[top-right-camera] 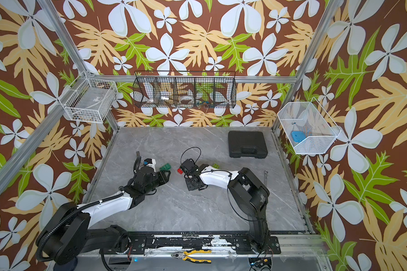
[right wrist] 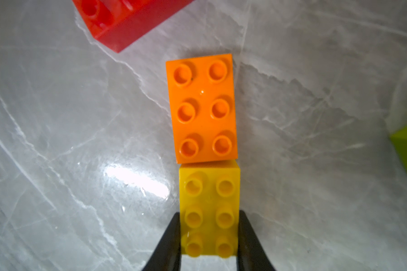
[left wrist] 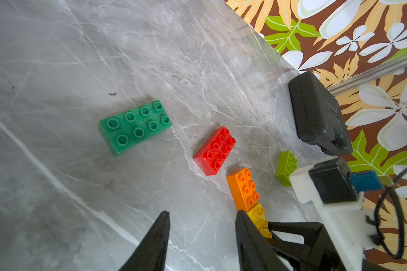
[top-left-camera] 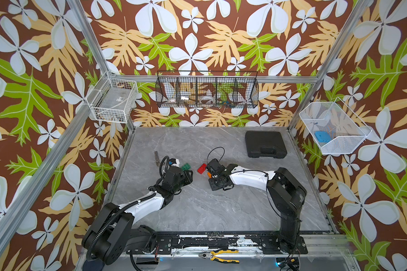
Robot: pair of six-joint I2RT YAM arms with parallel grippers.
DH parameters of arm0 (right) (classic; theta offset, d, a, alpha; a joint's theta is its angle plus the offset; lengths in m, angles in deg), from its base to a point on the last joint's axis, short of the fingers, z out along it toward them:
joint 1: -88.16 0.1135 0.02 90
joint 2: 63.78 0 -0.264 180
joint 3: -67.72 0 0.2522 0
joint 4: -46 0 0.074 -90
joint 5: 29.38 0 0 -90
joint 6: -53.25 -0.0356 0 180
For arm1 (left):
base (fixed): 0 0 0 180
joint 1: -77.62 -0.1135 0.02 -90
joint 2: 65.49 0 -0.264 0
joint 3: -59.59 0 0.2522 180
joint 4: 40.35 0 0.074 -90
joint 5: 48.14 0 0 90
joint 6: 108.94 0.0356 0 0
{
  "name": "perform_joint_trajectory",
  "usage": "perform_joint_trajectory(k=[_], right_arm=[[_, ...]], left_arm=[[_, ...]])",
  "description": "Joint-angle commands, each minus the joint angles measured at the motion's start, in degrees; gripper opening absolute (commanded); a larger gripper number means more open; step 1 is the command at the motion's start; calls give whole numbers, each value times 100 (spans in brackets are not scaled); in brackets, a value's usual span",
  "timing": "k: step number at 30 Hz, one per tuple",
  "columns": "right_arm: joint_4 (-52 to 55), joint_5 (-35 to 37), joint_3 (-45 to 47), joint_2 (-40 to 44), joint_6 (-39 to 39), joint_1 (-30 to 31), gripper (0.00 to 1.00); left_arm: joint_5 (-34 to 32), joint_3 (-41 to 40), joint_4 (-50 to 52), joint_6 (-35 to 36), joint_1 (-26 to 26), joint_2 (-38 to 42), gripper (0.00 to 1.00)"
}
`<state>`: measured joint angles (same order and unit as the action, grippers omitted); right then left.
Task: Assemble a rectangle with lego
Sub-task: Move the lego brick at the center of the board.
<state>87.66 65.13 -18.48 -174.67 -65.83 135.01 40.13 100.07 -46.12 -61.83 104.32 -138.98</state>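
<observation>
1. The left gripper (left wrist: pixel 202 214) is low over the grey marble table (top-left-camera: pixel 197 211), at the left end of the row of bricks. Its fingers stand partly apart with only bare tabletop between them, so it grips nothing.
2. Just beyond its tips lies the dark green brick (left wrist: pixel 135 127). It has two rows of four studs, and it lies flat, studs up, touching nothing.
3. To its right is the red brick (left wrist: pixel 214 151), also flat and studs up. It is near the green one but apart from it and turned at an angle to it.
4. The orange brick (right wrist: pixel 203 108) lies just beside a corner of the red brick, with a narrow gap between them. It is two studs by three, studs up.
5. The yellow brick (right wrist: pixel 209 206) has one short end against a short end of the orange brick, so the two form one line. The orange one is slightly skewed. No other bricks touch.
6. The right gripper (right wrist: pixel 209 217) is closed on the yellow brick, with one finger pressed against each long side at the end away from the orange brick. In both top views it hides most of that brick.
7. The lime brick (left wrist: pixel 286 167) lies farther right, apart from the pair and close by the right arm.
8. The black case (top-left-camera: pixel 265 143) lies closed and flat at the right rear of the table, well apart from the bricks.
</observation>
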Motion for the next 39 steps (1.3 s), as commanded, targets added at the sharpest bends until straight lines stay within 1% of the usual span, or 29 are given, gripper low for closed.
perform_joint_trajectory(k=[1, 6, 12, 20, 28, 31, 34, 37, 39], right_arm=[[122, 69, -28, -51, 36, 1, 30], [138, 74, -33, -56, 40, -9, 30], [189, 85, -52, -64, 52, -7, 45], [171, 2, -64, 62, 53, -9, 54], [305, -133, -245, 429, 83, -96, 61], [500, -212, -366, 825, 127, -306, 63], [578, -280, -339, 1249, 135, -717, 63], [472, -161, -74, 1524, -79, -1177, 61], [323, -48, 169, 1650, -309, -1510, 60]], left_arm=[[-70, -18, -121, 45, -16, 28, 48], [-71, -27, -121, 51, -16, 28, 48], [-73, -35, -139, 44, -16, 37, 48], [-79, -35, -161, 42, -18, 50, 48], [-98, -2, -173, 53, -35, 43, 48], [-96, 35, -6, 119, -202, 240, 49], [-103, 72, 106, 187, -424, 547, 51], [-174, 233, 252, 400, -446, 689, 56], [-150, 272, 212, 421, -423, 730, 59]])
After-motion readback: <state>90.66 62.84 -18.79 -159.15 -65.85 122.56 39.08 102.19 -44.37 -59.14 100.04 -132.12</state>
